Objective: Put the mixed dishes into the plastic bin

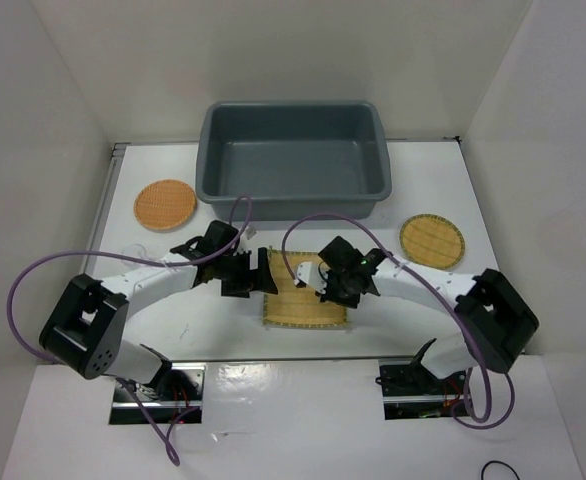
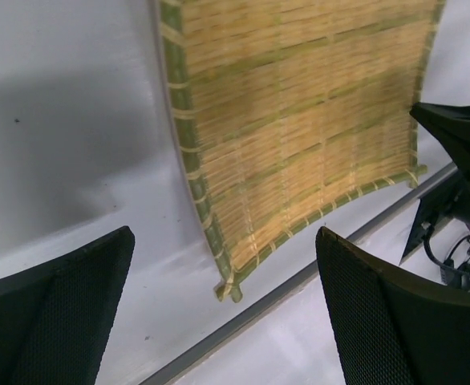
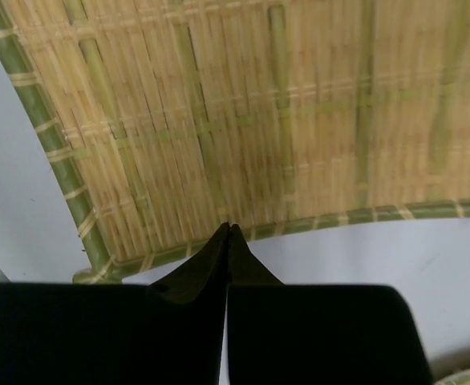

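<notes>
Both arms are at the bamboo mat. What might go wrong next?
1. The right claw is shut, tips at the edge of the bamboo mat; it may shove the mat instead of lifting it.
2. The left claw is open over the mat's corner; closing could scrape the table and miss the thin edge.
3. Both claws sit close and might collide.

You see a square yellow bamboo slat mat [image 2: 299,120] with green edging and pale cross-stitching; a round orange woven disc [image 1: 165,204]; a round tan woven disc [image 1: 432,239] gridded with darker lines; a large grey plastic bin [image 1: 303,203]; a white desk [image 1: 433,180]; purple cables [image 1: 33,275].
</notes>
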Motion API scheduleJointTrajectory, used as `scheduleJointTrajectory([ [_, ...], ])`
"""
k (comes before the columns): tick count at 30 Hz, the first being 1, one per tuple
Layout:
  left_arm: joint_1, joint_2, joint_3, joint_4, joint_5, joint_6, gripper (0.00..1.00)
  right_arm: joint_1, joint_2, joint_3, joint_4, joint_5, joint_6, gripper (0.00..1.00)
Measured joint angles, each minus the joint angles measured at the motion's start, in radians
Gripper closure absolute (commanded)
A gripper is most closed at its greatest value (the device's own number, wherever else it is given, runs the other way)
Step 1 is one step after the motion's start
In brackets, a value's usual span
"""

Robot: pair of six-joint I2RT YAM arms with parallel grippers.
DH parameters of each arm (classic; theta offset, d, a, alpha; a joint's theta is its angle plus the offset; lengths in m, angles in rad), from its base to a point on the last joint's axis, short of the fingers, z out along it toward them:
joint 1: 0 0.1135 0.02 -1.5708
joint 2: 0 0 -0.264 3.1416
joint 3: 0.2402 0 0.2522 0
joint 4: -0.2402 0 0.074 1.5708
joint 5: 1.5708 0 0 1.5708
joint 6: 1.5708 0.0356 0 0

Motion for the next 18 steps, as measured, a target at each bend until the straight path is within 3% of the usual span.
scheduleJointTrajectory([
  [5, 0.000, 0.016, -0.001, -0.003, -0.028, -0.034, 0.00, -0.013, 0.095, 0.032, 0.005, -0.016, 0.018, 1.00],
  [18, 0.000, 0.107, -0.024, 0.146, 0.019, -0.113, 0.00, -0.035, 0.123, 0.050, 0.029, -0.047, 0.020, 1.00],
])
